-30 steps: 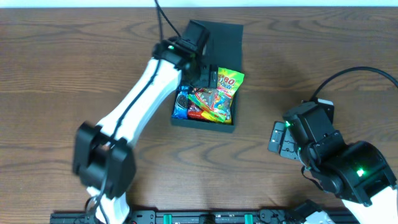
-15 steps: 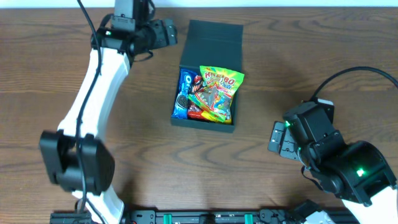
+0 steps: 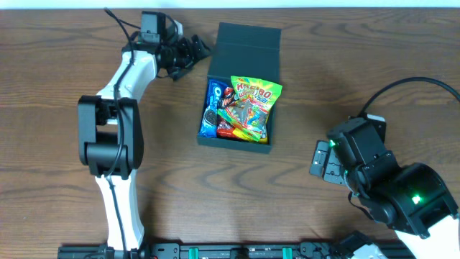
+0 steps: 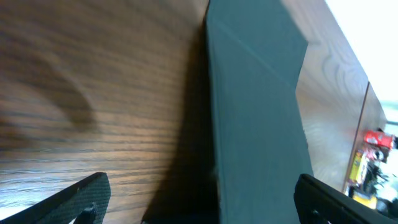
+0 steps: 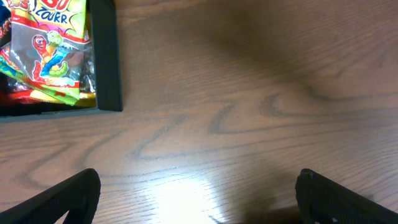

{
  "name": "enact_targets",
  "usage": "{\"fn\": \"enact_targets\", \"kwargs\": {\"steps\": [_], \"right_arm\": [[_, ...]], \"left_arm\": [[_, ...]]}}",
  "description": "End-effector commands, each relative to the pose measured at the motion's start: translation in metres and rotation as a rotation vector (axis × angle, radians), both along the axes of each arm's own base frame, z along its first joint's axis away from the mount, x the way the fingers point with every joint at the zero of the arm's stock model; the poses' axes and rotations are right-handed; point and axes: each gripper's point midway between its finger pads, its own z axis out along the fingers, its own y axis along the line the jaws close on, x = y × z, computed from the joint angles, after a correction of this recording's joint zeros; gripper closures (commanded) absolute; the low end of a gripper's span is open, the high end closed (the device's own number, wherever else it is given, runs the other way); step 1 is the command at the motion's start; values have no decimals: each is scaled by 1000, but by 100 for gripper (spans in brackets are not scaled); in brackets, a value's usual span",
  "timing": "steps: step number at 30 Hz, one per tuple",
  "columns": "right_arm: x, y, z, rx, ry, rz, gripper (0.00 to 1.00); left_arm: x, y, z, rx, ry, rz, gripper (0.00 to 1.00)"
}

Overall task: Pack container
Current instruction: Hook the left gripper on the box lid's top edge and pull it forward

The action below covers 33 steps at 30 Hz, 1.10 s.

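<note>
The dark teal container stands open at the table's middle, its flap lid lying back behind it. Inside lie a yellow-green sweets packet, a blue biscuit packet and more wrappers. My left gripper is open just left of the lid, pointing at it. In the left wrist view the lid's teal face fills the middle, and the left gripper holds nothing. My right gripper stands open and empty right of the box. The right wrist view shows the right gripper over bare wood and the container's corner at top left.
A black rail runs along the table's front edge. The right arm's cable loops over the wood at the right. A pale wall strip borders the back edge, close behind the lid.
My left gripper has left the container, where it hung over the packets, and swung back and left to the lid's left side. The yellow-green packet now lies uncovered in the box. The right arm is still.
</note>
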Motion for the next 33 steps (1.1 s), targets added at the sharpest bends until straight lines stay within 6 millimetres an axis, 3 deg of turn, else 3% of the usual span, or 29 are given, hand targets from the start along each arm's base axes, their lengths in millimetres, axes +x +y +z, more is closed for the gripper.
{"fn": "enact_targets", "kwargs": {"steps": [1, 6, 13, 28, 33], "right_arm": [[0, -1, -1, -4, -3, -14, 1], [0, -1, -1, -4, -3, -14, 1], [0, -2, -1, -5, -2, -14, 1], [1, -1, -1, -4, -4, -14, 1], [1, -1, 0, -2, -7, -14, 1]], "left_arm": [[2, -15, 4, -51, -1, -34, 5], [4, -32, 0, -54, -31, -66, 5], [7, -56, 12, -114, -122, -151, 5], [-3, -87, 65, -287, -440, -460, 5], [-10, -95, 97, -363, -550, -560, 5]]}}
